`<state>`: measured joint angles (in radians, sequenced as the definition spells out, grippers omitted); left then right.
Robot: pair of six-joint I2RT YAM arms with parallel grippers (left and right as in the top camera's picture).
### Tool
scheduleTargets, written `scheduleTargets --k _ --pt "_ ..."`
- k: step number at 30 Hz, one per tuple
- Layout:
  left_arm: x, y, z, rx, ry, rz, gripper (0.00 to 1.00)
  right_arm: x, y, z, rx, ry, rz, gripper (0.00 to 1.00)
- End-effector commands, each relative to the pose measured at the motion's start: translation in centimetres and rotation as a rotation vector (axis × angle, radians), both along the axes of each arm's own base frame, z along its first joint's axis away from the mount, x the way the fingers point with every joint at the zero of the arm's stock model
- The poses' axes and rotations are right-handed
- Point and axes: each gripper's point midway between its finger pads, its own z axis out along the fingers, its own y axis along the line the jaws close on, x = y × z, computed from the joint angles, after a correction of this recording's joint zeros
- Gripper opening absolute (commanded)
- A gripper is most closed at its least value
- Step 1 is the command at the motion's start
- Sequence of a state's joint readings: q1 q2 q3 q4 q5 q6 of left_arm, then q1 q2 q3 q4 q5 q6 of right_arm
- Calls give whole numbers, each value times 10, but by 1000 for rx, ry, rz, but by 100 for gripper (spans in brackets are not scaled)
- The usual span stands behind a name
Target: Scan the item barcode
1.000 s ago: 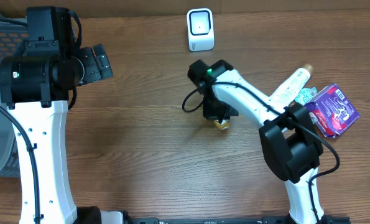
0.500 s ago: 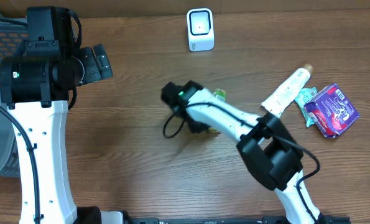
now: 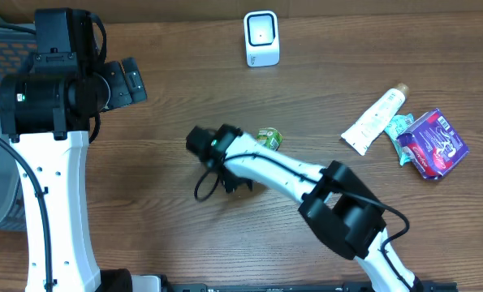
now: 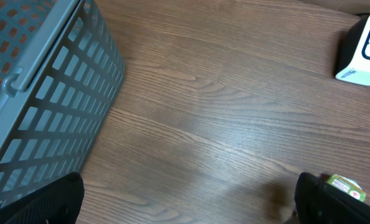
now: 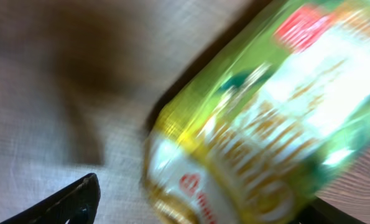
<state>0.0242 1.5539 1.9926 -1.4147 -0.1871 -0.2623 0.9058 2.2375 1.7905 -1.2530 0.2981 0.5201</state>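
1. Packet spot: the green packet (image 3: 268, 138) lies on the counter (image 3: 144, 211) mid-frame, well apart from the scanner (image 3: 261, 38) at the top.
2. Your right pincer (image 5: 203, 208) is wide, close by it. Your left pincer (image 4: 188, 208) is wide and empty.
3. Nothing shows a scan, so you likely still must lift it and show the barcode.

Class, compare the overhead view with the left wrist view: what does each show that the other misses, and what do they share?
Only overhead: the white tube and the purple packet at the table's right side. Only left wrist: the slatted side wall of the grey basket seen close; overhead catches just its mesh at the frame's edge. Both: the white scanner, the green item and the wooden table.
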Motion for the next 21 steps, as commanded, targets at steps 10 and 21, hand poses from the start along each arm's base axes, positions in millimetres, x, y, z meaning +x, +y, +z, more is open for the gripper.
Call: scheduleTargets --k 10,21 --pt "-3 -1 12 -11 -40 9 100 55 -58 112 482 35 -538 86" --pt "-3 -1 12 -11 -40 9 99 8 -37 49 906 365 -486 81"
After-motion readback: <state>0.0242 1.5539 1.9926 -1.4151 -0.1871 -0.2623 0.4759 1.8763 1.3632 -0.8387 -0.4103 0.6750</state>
